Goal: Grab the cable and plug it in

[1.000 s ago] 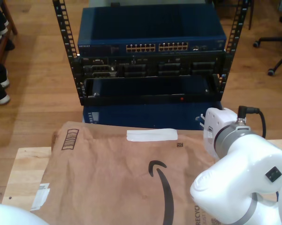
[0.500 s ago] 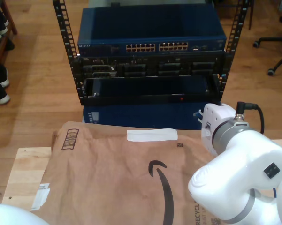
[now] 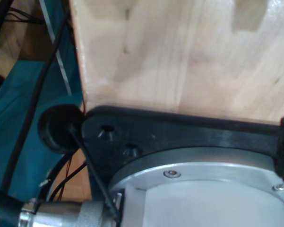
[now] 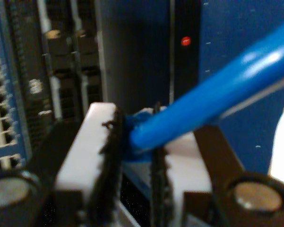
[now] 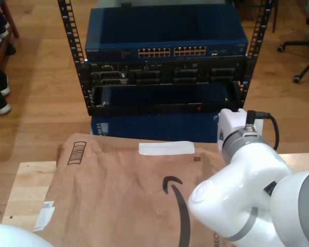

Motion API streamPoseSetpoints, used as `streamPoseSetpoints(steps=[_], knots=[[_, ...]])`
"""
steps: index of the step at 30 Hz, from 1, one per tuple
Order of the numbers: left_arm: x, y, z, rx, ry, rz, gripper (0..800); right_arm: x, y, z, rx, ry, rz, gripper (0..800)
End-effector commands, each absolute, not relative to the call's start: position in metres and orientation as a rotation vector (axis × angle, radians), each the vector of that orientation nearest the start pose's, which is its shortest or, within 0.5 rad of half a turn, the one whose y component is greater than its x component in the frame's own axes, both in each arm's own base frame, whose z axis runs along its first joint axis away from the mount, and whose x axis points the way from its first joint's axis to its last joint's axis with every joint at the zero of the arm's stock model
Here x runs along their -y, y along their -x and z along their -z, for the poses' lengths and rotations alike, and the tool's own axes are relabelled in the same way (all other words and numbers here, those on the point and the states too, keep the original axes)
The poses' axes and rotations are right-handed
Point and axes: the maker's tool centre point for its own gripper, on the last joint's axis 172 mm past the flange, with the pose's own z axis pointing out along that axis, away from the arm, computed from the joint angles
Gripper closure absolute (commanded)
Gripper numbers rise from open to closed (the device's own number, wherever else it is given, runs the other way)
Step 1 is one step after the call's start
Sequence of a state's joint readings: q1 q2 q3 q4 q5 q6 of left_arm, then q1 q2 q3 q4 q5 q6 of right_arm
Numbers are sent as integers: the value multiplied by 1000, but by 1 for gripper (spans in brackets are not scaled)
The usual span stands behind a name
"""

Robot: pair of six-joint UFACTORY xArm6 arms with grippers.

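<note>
While my second gripper [image 4: 134, 156] clamps the blue cable [image 4: 212, 97] between its two dark pads [image 4: 111, 156], the cable runs out from the pinch as a thick blurred blue line, slanting away in front of the rack [image 4: 61, 71]. I cannot make out a plug at the pinched end; it is too blurred. Behind the jaws my second wrist view shows rows of ports [image 4: 0, 113] on the blue switch, darker modules beside them, and a small red light [image 4: 185, 41] on a black panel.

From the exterior view, a white arm [image 5: 241, 180] fills the lower part of the exterior view's right, its white head [image 5: 230, 126] raised in front of the rack's [image 5: 164, 67] lower blue unit, just below the black shelf with the red light [image 5: 198, 108]. The switch [image 5: 164, 36] sits at the top of the rack, its port rows [image 5: 172, 51] facing the camera. A brown paper bag [image 5: 123, 190] lies flat on the wooden table [image 5: 25, 190], with a strip of white tape [image 5: 166, 148] near its far edge.

My first wrist view looks along a pale wooden surface [image 3: 179, 56] above a black mounting plate [image 3: 179, 137] and a metal flange [image 3: 203, 189], with black wires [image 3: 33, 94] trailing over teal fabric [image 3: 19, 118] alongside. My first gripper's jaws stand wide open.
</note>
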State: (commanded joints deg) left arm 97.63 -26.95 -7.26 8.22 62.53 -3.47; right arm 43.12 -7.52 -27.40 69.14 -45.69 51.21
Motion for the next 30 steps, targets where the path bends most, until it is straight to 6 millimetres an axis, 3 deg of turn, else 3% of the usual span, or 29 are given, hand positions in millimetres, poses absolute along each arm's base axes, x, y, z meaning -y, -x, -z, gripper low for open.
streamPoseSetpoints(steps=[14,20,23,30], knots=[[-112,44,-34,-2069,-1880,591,0,-140,-455,-278,-1489,1525,1054,799],[-112,44,-34,-2068,-1879,593,0,-143,-455,-276,-1402,1641,1119,799],[-112,44,-34,-2069,-1880,591,0,-149,-461,-287,-1367,1658,1144,800],[-112,44,-34,-2068,-1879,593,0,-147,-460,-282,-1353,1691,1169,798]])
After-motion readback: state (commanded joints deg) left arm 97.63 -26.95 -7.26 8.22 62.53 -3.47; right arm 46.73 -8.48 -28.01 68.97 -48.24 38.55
